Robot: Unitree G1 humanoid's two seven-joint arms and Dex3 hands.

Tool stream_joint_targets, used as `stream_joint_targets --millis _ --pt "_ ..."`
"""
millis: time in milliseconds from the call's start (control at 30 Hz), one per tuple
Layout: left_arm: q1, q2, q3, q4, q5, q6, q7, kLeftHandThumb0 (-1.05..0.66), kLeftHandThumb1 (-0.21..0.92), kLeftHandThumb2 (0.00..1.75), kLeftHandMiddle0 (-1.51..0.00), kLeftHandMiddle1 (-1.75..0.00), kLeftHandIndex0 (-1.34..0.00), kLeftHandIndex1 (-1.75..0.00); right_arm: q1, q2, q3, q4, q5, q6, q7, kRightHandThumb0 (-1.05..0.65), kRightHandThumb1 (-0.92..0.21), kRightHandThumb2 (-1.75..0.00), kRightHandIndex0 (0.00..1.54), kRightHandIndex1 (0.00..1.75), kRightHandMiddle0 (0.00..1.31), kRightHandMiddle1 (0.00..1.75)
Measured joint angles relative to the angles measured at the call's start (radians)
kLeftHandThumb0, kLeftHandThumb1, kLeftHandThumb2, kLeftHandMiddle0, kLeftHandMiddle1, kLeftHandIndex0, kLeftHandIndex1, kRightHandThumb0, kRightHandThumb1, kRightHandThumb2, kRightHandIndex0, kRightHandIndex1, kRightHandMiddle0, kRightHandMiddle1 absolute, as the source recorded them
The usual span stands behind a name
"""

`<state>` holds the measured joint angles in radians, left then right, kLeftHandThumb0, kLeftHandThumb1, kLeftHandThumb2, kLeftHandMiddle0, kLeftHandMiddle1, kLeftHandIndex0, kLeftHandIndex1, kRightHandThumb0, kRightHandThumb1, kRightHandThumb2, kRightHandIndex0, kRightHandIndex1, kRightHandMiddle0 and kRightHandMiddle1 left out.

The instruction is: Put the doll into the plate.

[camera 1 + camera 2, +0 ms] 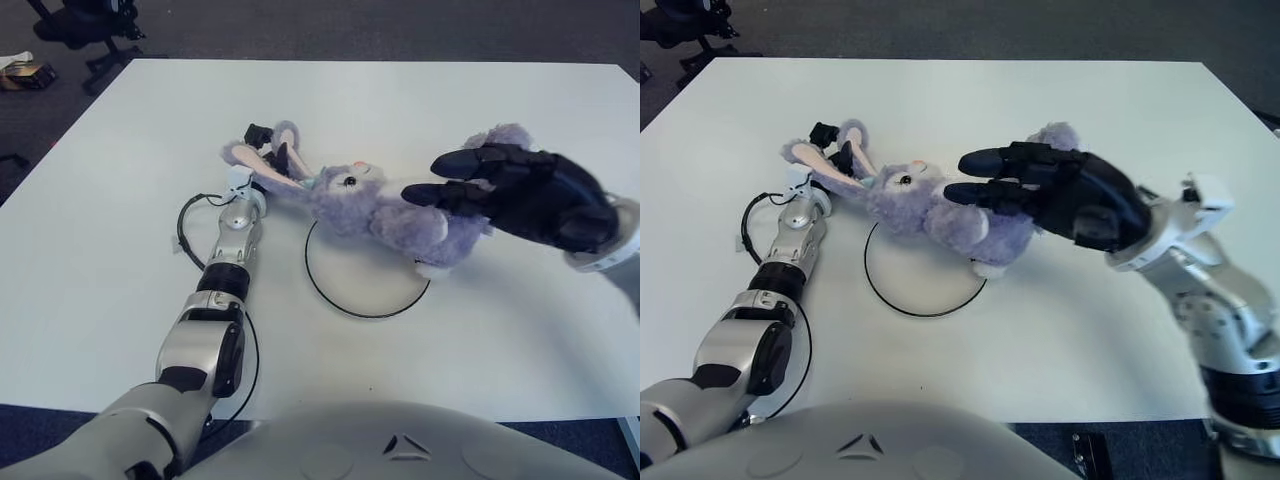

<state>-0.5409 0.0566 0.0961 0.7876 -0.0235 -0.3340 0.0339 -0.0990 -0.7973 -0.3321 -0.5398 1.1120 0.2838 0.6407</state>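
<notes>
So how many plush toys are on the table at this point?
1. A purple bunny doll lies across the far edge of the white plate, its ear at the left hand, the open right hand over its body. None look hidden.

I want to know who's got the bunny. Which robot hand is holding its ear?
The left robot hand pinches the doll by its ear. The right robot hand is open above it.

No readable text, label, brand, number or sign appears anywhere in either view.
</notes>
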Motion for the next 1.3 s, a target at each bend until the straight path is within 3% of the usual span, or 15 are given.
stream_joint_targets --millis 33,133,233,300,400,567,633,733,767,833,867,967,1167,1300 --pt "0.0 0.001 0.0 0.0 0.0 0.0 0.0 -0.36 0.81 0.66 -0.82 -1.75 -0.27 -1.75 0.0 0.031 -0.006 0.001 -0.011 -0.023 -0.001 -0.38 -0.92 -0.28 0.91 0.09 0.63 0.91" --pt "0.0 0.002 0.001 -0.001 0.0 -0.002 0.0 -0.36 0.81 0.65 -0.82 -1.75 -0.27 -1.75 0.001 0.145 -0.007 0.002 -0.075 -0.123 0.001 -0.37 -0.92 -0.25 1.02 0.13 0.55 1.25" --pt "0.001 0.0 0.0 0.0 0.0 -0.002 0.0 -0.36 0.82 0.65 -0.82 -1.75 -0.27 -1.75 -0.005 0.26 0.003 0.024 -0.141 -0.235 0.026 -0.37 -0.92 -0.25 1.05 0.15 0.51 1.38" --pt "0.001 -0.001 0.0 0.0 0.0 -0.002 0.0 -0.36 0.82 0.65 -0.82 -1.75 -0.27 -1.75 -0.018 0.297 0.004 0.058 -0.16 -0.269 0.052 -0.37 -0.92 -0.25 1.06 0.15 0.5 1.41" --pt "0.001 -0.001 -0.001 0.0 0.0 -0.002 0.0 -0.36 0.82 0.65 -0.82 -1.75 -0.27 -1.75 -0.062 0.314 -0.001 0.121 -0.19 -0.303 0.082 -0.36 -0.92 -0.3 1.03 0.14 0.44 1.48" --pt "0.0 -0.002 -0.003 -0.001 0.0 -0.002 0.0 -0.36 0.82 0.65 -0.81 -1.75 -0.27 -1.75 -0.212 0.31 -0.059 0.268 -0.311 -0.432 0.092 -0.36 -0.92 -0.35 1.0 0.11 0.39 1.54" --pt "-0.001 -0.002 -0.003 -0.002 0.0 -0.003 -0.001 -0.36 0.82 0.64 -0.81 -1.75 -0.27 -1.75 -0.259 0.293 -0.075 0.323 -0.364 -0.494 0.102 -0.36 -0.92 -0.24 0.96 0.1 0.49 1.43" --pt "-0.004 -0.003 -0.005 -0.003 0.0 -0.006 -0.001 -0.36 0.82 0.64 -0.81 -1.75 -0.27 -1.75 -0.324 0.211 -0.084 0.43 -0.47 -0.561 0.136 -0.37 -0.92 -0.17 0.91 0.09 0.56 1.35" --pt "-0.003 -0.005 -0.007 -0.002 0.0 -0.006 -0.001 -0.36 0.82 0.64 -0.81 -1.75 -0.27 -1.75 -0.34 0.172 -0.084 0.462 -0.502 -0.548 0.136 -0.37 -0.92 -0.17 0.9 0.09 0.57 1.34" --pt "-0.002 -0.006 -0.009 -0.002 0.0 -0.006 -0.001 -0.36 0.82 0.64 -0.81 -1.75 -0.26 -1.75 -0.35 0.111 -0.087 0.496 -0.543 -0.486 0.116 -0.32 -0.85 -0.1 0.86 0.08 0.53 1.01" --pt "-0.002 -0.005 -0.009 -0.002 0.0 -0.006 -0.001 -0.36 0.82 0.64 -0.81 -1.75 -0.26 -1.75 -0.348 0.094 -0.091 0.495 -0.55 -0.444 0.092 -0.3 -0.82 -0.06 0.84 0.09 0.54 0.86" --pt "-0.002 -0.003 -0.009 -0.002 0.0 -0.006 -0.001 -0.36 0.82 0.64 -0.81 -1.75 -0.26 -1.75 -0.331 0.074 -0.103 0.467 -0.552 -0.341 0.022 -0.17 -0.79 -0.02 0.8 0.08 0.56 0.63" --pt "0.001 0.001 -0.008 -0.002 0.0 -0.008 -0.001 -0.36 0.83 0.64 -0.8 -1.75 -0.26 -1.75 -0.271 0.1 -0.106 0.336 -0.49 -0.11 -0.131 -0.08 -0.81 -0.02 0.78 0.08 0.65 0.54" --pt "0.004 0.006 -0.007 0.0 0.0 -0.008 -0.001 -0.36 0.83 0.64 -0.8 -1.75 -0.26 -1.75 -0.28 0.112 -0.102 0.344 -0.486 -0.074 -0.15 -0.09 -0.81 -0.01 0.78 0.08 0.67 0.52"
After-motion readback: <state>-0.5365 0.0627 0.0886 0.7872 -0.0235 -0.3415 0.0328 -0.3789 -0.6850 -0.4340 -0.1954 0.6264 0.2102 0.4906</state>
